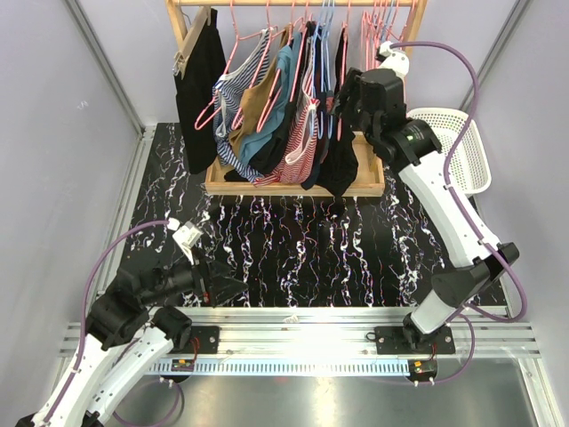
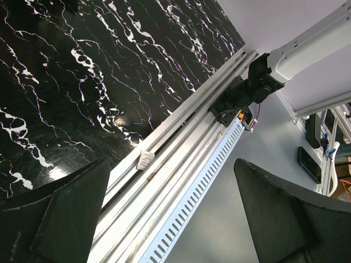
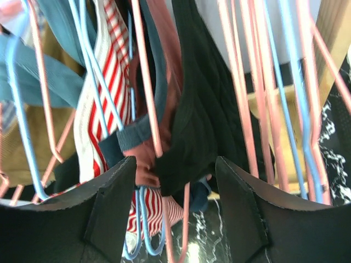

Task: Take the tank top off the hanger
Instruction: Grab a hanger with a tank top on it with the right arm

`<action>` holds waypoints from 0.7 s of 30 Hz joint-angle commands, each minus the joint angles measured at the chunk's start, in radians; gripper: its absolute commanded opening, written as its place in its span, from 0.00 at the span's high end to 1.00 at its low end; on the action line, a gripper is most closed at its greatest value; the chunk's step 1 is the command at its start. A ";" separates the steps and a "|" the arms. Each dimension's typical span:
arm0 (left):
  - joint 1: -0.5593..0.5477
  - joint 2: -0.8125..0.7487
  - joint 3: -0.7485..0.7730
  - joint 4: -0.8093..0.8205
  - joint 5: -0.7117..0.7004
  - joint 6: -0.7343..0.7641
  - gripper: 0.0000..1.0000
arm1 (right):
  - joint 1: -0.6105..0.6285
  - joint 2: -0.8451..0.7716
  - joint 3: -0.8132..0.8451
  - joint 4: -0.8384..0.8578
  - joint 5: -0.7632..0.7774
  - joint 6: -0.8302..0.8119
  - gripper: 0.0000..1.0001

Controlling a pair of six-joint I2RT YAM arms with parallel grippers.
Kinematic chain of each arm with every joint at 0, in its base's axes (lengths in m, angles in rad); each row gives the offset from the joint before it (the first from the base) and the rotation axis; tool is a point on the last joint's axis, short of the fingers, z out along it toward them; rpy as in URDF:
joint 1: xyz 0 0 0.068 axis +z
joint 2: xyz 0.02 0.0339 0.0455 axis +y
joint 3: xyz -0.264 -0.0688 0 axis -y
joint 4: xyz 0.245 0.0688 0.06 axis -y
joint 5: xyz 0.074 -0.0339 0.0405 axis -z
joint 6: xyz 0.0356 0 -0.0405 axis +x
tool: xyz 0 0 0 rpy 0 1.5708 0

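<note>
Several tank tops hang on pink and blue wire hangers on a wooden rack (image 1: 369, 187). The rightmost one is a black tank top (image 1: 342, 169). My right gripper (image 1: 342, 96) is raised to its upper part. In the right wrist view the gripper (image 3: 175, 181) is open, with the black tank top (image 3: 200, 109) and a pink hanger wire (image 3: 186, 219) between the fingers, which do not close on it. A red-striped top (image 3: 107, 82) hangs further left of it. My left gripper (image 1: 227, 286) is open and empty, well above the table near its front edge (image 2: 173, 164).
A white basket (image 1: 471, 147) stands right of the rack. A black garment (image 1: 197, 89) hangs on a wooden clip hanger at the rack's left end. Several empty hangers (image 1: 378, 27) hang at the right end. An aluminium rail (image 1: 302, 329) runs along the near edge.
</note>
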 commanded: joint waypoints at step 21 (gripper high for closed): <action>-0.004 -0.008 -0.007 0.028 -0.014 -0.015 0.01 | -0.115 0.070 0.107 0.023 -0.173 0.050 0.46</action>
